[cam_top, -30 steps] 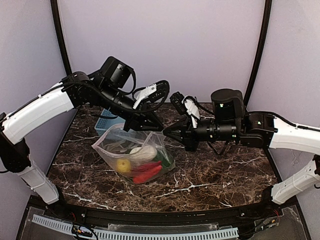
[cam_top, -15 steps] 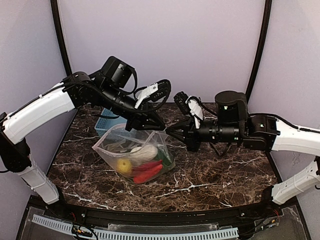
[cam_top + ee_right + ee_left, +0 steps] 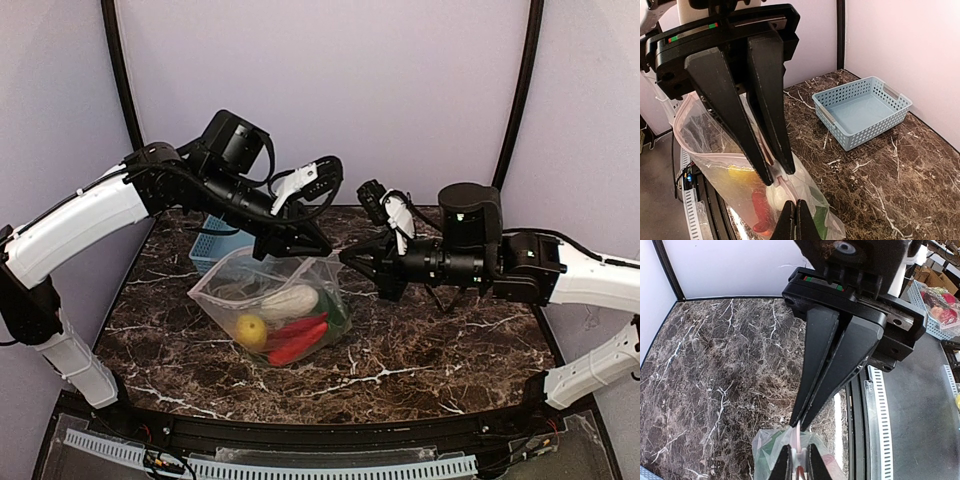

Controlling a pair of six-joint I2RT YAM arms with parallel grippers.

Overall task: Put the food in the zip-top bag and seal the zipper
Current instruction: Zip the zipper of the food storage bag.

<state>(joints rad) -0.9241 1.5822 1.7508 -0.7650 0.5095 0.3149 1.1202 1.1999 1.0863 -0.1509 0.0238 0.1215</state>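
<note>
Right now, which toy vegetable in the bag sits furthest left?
The yellow one; the white one, red one and green one lie right of it.

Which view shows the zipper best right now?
Left wrist: the zipper is close up, a pink strip pinched by the right gripper and left gripper. Right wrist shows a short stretch; top view cannot resolve it.

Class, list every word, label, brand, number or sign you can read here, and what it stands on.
No readable text in any view.
zip-top bag: no print that can be read.
basket: blank.
left end effector and right end effector: small red and green marks on the housings, no letters.
</note>
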